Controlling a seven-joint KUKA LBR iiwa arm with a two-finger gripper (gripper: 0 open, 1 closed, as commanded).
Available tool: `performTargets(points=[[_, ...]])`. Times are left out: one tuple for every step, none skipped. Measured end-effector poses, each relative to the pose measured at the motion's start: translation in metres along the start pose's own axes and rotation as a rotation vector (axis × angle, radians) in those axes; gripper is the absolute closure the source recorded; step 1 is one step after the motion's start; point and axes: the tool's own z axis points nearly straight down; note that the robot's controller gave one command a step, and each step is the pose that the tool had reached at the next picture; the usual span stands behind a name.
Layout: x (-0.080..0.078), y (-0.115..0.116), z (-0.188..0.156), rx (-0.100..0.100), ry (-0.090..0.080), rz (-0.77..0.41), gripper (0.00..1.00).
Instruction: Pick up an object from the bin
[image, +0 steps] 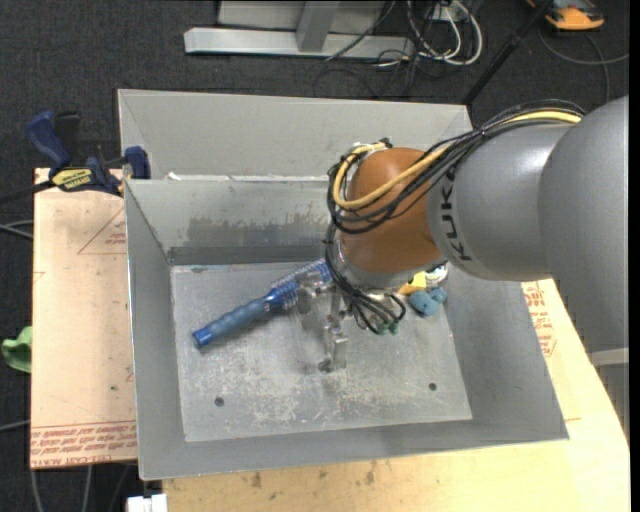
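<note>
Starting at the left of the bin (150, 300), you are looking at a blue stick-shaped tool (240, 318), something like a brush or pen. It is lying slantwise on the floor, its low end toward the left wall and its ribbed upper end pointing toward the middle. Just right of that upper end, the gripper (328, 358) is hanging low over bare floor near the bin's centre, tip down. It is sitting beside the tool, not around it, and nothing is showing in its grip. Whether the pincer is released or clenched, you cannot tell from here. Further right, a small yellow and blue thing (430, 298) is peeking out from under the orange wrist cover (385, 215).

By my judgement you are working through the approach step, with nothing picked yet. The tool is looking like the nearest candidate. The next move is calling for a shift toward the left, so that the gripper is straddling the tool's narrow shaft before closing and lifting.
</note>
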Motion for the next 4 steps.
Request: performTargets(points=[[-0.059, 0.053, 0.027, 0.010, -0.010, 0.117, 0.00], [-0.092, 0.090, 0.031, -0.001, -0.004, 0.232, 0.00], [-0.091, 0.089, 0.031, 0.001, -0.002, 0.233, 1.00], [-0.095, 0.115, -0.106, -0.002, -0.008, 0.247, 1.00]])
